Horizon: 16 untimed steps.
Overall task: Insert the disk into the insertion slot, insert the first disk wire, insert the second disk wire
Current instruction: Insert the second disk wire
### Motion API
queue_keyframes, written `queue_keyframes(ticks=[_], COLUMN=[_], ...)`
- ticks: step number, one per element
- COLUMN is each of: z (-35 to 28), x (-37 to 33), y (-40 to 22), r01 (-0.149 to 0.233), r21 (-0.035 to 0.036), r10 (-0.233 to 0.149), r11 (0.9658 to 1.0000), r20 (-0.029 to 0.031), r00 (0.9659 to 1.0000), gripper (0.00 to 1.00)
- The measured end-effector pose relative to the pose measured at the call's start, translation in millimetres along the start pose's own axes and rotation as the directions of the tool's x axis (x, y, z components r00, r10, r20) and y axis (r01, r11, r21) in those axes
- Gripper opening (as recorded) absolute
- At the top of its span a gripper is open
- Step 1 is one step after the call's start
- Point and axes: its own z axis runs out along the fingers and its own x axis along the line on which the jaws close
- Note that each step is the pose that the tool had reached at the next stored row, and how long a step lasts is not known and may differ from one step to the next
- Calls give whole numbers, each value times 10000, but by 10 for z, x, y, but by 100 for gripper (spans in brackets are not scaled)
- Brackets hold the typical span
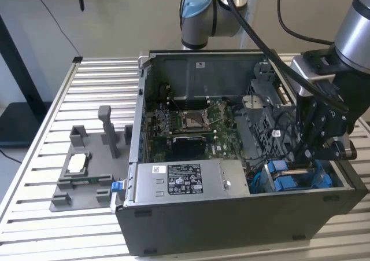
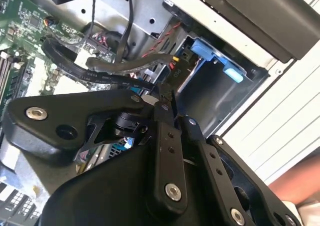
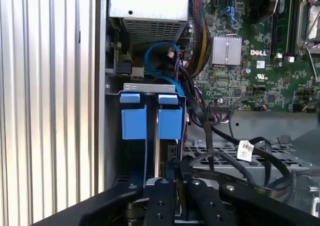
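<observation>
Pinching a black wire (image 2: pixel 172 75) near its plug, my gripper (image 2: pixel 164 99) has its fingers drawn close together on it, as best I can judge in both wrist views. I hang low inside the case (image 1: pixel 231 226), at the exterior view's right, just above the slot (image 3: pixel 150 88). Blue carrier tabs sit side by side at that slot's mouth, so I judge the disk (image 3: pixel 170 123) to be seated there and the first step done. The wire work is in hand. The plug I hold is near the slot, but my own fingers hide whether it has met the disk's socket, and I cannot tell if either wire is home. Past the slot lies a tangle of cables (image 3: pixel 200 110), then the board (image 3: pixel 260 60) and the power box (image 3: pixel 147 3). Farthest off, outside the case, the stand (image 1: pixel 87 174) sits on the table (image 1: pixel 98 81).
</observation>
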Motion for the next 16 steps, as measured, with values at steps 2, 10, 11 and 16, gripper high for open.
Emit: queue_keyframes(ticks=[2,10,11,16], z=[13,23,24,25], x=[0,-14,-19,-35], y=[-1,-2,-2,-2], r01=[2,2,3,3], r21=[-1,1,2,4], r10=[-2,-2,-3,-3], r11=[10000,10000,10000,10000], r20=[-82,-92,-90,-94], r00=[10000,10000,10000,10000], gripper=[16,16,16,16])
